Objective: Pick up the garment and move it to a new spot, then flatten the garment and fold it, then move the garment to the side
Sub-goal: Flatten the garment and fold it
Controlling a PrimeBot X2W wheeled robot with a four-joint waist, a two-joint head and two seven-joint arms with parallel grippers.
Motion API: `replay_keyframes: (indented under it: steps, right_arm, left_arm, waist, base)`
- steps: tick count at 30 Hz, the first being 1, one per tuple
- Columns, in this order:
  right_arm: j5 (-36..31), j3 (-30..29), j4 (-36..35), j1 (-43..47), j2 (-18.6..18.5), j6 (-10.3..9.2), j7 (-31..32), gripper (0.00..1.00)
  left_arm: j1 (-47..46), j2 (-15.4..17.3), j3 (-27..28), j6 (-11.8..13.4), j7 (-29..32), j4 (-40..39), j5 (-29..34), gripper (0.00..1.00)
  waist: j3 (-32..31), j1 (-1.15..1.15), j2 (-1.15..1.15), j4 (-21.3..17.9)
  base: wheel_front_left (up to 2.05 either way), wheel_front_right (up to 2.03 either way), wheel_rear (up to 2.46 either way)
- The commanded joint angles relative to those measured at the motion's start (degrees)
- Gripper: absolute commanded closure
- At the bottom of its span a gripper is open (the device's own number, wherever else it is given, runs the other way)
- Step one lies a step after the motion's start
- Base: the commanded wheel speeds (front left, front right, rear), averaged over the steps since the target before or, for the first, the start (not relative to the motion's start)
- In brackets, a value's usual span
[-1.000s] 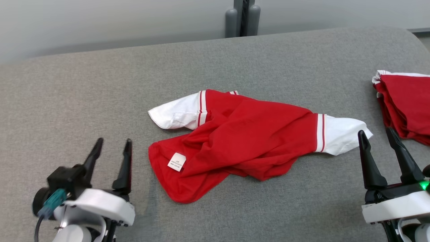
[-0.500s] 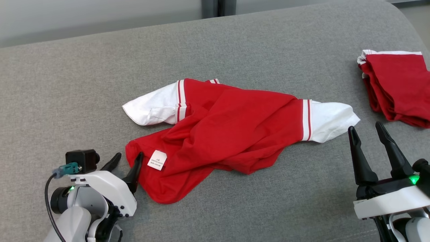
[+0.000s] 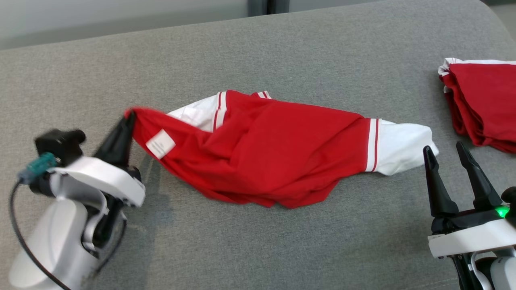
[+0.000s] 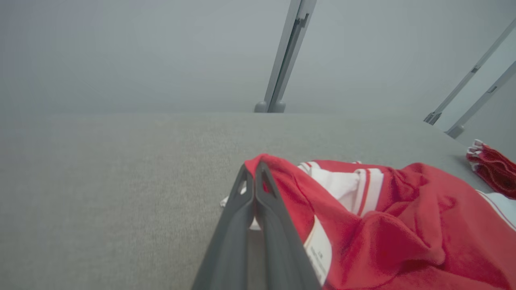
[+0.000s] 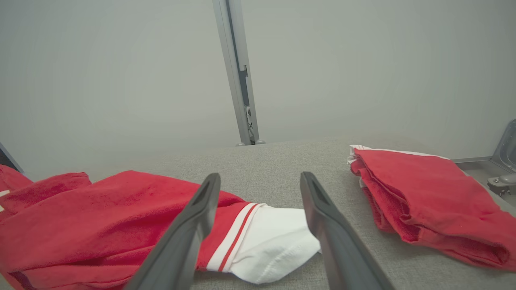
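Grey pad point(image 3: 242, 249), red shirt point(image 3: 274, 153) sprawled mid-way. Got left gripper point(image 3: 128, 119) clamped on its lifted corner, right gripper point(image 3: 443, 148) wide open beside white sleeve point(image 3: 401, 149). Folded pile point(image 3: 483, 100) far right; label point(image 4: 320, 251) close-up from left wrist view.

Grey fabric surface point(image 3: 258, 249) bears a rumpled garment point(image 3: 282, 153) and folded red clothes point(image 3: 483, 104).

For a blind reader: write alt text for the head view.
The left gripper is shut on a corner of a crumpled red T-shirt with white sleeves, holding it raised above a grey fabric surface. The open right gripper sits by one white sleeve; a folded red garment lies far right.
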Motion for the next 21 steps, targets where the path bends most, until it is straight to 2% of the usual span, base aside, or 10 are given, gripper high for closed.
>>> replay_keyframes:
  steps: [1, 5, 8, 11, 14, 21]
  right_arm:
    - [0.1, -0.3, -0.1, -0.5, -0.3, -0.02, -0.2, 0.00]
    - [0.5, -0.5, -0.2, -0.1, -0.3, -0.02, 0.0, 0.00]
    - [0.7, -0.5, -0.3, 0.2, -0.2, -0.02, 0.2, 0.00]
    - [0.8, -0.7, -0.5, 0.2, -0.2, -0.02, 0.2, 0.00]
    - [1.1, -1.1, -0.6, 0.4, -0.2, -0.02, 0.2, 0.00]
    - [1.7, -1.9, -1.0, 0.2, -0.8, -0.02, 1.2, 0.00]
  left_arm:
    - [-1.7, 1.3, 0.5, 0.7, -1.5, -1.8, 1.6, 1.00]
    - [-1.4, 3.8, 1.0, 2.0, -4.4, -8.6, 4.9, 1.00]
    - [3.6, 5.5, 1.3, 3.0, -5.1, -13.1, 5.5, 1.00]
    - [8.2, 5.8, 1.5, 4.0, -4.8, -15.2, 4.7, 1.00]
    - [15.4, 5.1, 1.5, 5.4, -5.0, -16.4, 2.9, 1.00]
    - [23.9, -0.1, 1.3, 4.6, -7.3, -12.0, -3.3, 1.00]
  waist:
    - [-0.2, 0.00, 0.00, 0.5]
    - [-0.4, 0.00, 0.00, 1.5]
    - [-0.4, 0.00, 0.00, 1.9]
    - [-0.2, 0.00, 0.00, 2.2]
    - [0.2, 0.00, 0.00, 2.9]
    - [0.7, 0.00, 0.00, 4.9]
  base:
    - [0.00, 0.00, 0.00]
    - [0.00, 0.00, 0.00]
    - [0.00, 0.00, 0.00]
    - [0.00, 0.00, 0.00]
    - [0.00, 0.00, 0.00]
    - [0.00, 0.00, 0.00]
